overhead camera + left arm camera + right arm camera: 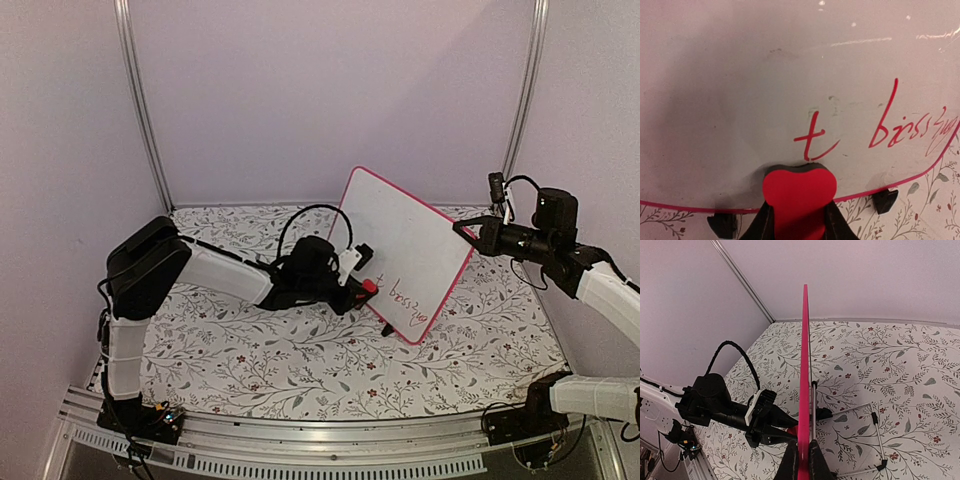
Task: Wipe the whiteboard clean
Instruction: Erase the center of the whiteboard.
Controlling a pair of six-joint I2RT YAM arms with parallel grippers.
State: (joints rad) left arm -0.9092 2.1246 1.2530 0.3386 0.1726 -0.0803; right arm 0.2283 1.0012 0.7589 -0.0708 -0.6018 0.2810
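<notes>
Left gripper [799, 222] clenched on red eraser [799, 186], touching whiteboard [740, 100] under the "t"; writing [910, 131] runs toward frame right. Right gripper [803, 465] pinches board edge.

Upright, tilted red-framed whiteboard [405, 250] with red handwriting near its lower edge.

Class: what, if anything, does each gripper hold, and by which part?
The left gripper holds the red eraser by its lower end, pressed to the board. The right gripper pinches the whiteboard by its red frame edge.
</notes>
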